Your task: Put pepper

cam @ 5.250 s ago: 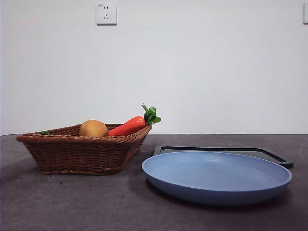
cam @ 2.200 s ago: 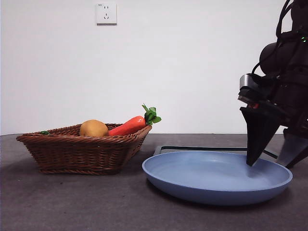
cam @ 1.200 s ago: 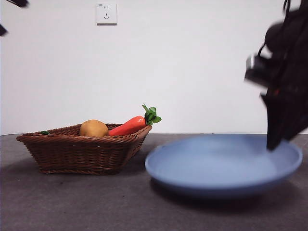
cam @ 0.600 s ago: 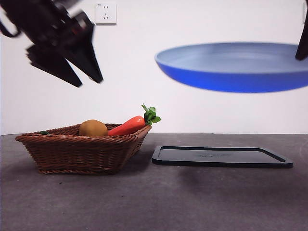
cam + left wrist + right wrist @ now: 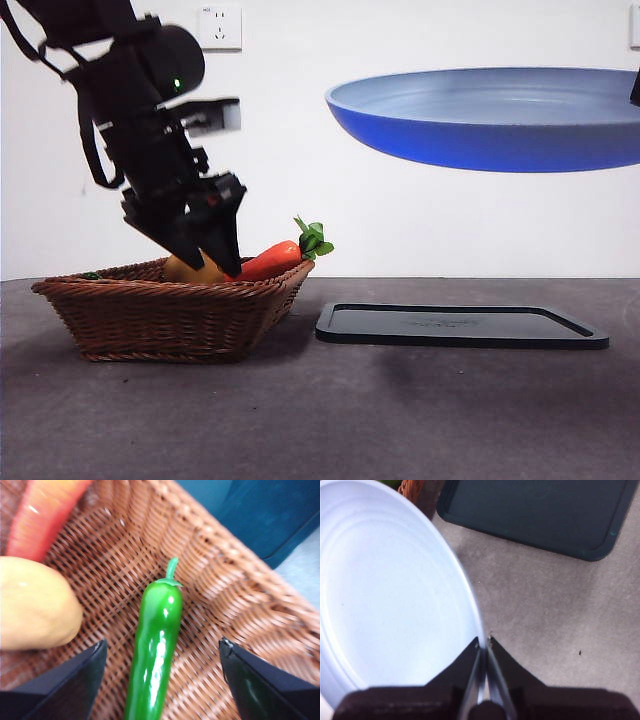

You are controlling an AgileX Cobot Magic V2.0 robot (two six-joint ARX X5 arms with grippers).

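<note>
The glossy green pepper [image 5: 156, 650] lies on the floor of the wicker basket [image 5: 230, 595], between my left gripper's open jaws. My left gripper [image 5: 162, 680] hangs just above it, one jaw on each side, not touching. In the front view the left gripper [image 5: 205, 255] reaches down into the basket [image 5: 170, 310]; the pepper is hidden there by the basket's wall. My right gripper [image 5: 484, 645] is shut on the rim of the blue plate [image 5: 390, 605] and holds it high in the air at the right in the front view [image 5: 490, 115].
An orange carrot [image 5: 268, 262] with a green top and a round yellow-orange fruit [image 5: 35, 605] lie in the basket next to the pepper. A flat dark tray [image 5: 460, 325] lies on the grey table, under the raised plate.
My left arm has come down from above into the basket, over the pepper. The blue plate, lifted off the table earlier, has risen slightly more.
</note>
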